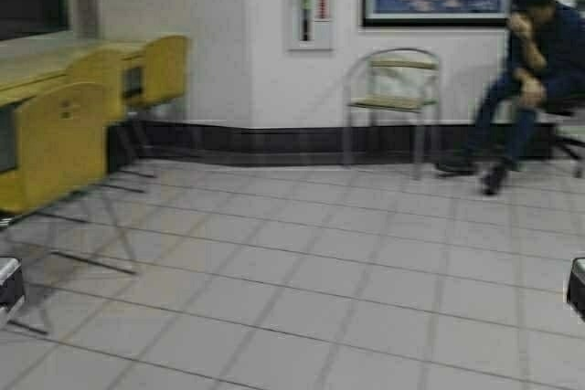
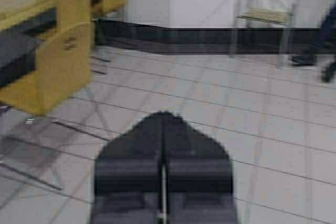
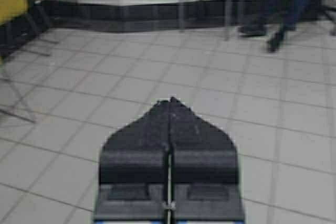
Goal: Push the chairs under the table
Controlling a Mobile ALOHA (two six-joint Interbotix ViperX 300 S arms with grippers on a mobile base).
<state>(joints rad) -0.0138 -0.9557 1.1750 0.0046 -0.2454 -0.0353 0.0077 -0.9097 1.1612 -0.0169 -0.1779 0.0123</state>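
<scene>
Three mustard-yellow chairs stand along the left by the pale-wood table [image 1: 37,66]. The nearest chair [image 1: 50,143] stands out from the table edge; the middle chair [image 1: 101,79] and the far chair [image 1: 164,68] sit closer in. The nearest chair also shows in the left wrist view [image 2: 55,72]. My left gripper [image 2: 163,116] is shut and empty, over bare floor to the right of the nearest chair. My right gripper [image 3: 170,100] is shut and empty over open floor. Both arms barely show at the high view's lower corners.
A grey metal-tube armchair [image 1: 393,98] stands against the far wall. A seated person [image 1: 526,70] in dark clothes is at the back right. Grey tiled floor [image 1: 320,271] spreads wide in front. A dark skirting runs along the wall.
</scene>
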